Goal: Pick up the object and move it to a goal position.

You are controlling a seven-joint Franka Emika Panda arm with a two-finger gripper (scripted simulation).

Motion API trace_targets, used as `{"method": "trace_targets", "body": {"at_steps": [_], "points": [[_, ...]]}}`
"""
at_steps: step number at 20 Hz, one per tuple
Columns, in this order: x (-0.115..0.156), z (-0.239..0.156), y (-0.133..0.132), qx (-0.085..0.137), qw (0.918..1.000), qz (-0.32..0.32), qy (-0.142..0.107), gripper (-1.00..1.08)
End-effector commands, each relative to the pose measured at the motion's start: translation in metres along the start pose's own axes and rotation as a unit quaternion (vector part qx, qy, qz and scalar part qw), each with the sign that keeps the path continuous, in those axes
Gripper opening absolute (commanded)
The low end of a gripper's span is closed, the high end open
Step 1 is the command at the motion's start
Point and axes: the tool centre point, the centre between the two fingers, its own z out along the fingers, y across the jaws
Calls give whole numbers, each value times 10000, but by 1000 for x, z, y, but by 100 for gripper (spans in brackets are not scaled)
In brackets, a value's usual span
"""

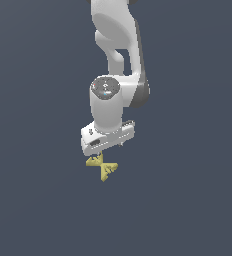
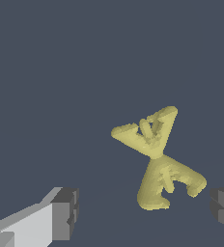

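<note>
The object (image 1: pixel 102 167) is a small mustard-yellow X-shaped piece with jagged, branching arms. It sits just below my white gripper (image 1: pixel 106 149) in the exterior view, where the hand hides its fingers. In the wrist view the object (image 2: pixel 157 161) shows whole between the two dark finger pads (image 2: pixel 64 212). It lies nearer the other pad, which shows at the frame's edge (image 2: pixel 223 210). My gripper (image 2: pixel 143 212) is open, its jaws wide apart and neither pad touching the object.
A plain dark blue-grey surface (image 1: pixel 38 200) fills both views. The white arm (image 1: pixel 119 45) rises above the gripper to the exterior view's top edge. No goal marker or other thing shows.
</note>
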Motion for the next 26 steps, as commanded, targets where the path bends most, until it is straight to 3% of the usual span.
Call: {"method": "trace_targets", "body": {"at_steps": [1,14,26], "points": [[1,9,8,5,9995,-308,-16,100],[1,47,38,54,9877,-1561,-63,100],[0,57,45,71,9830,-1834,-70,100]]}}
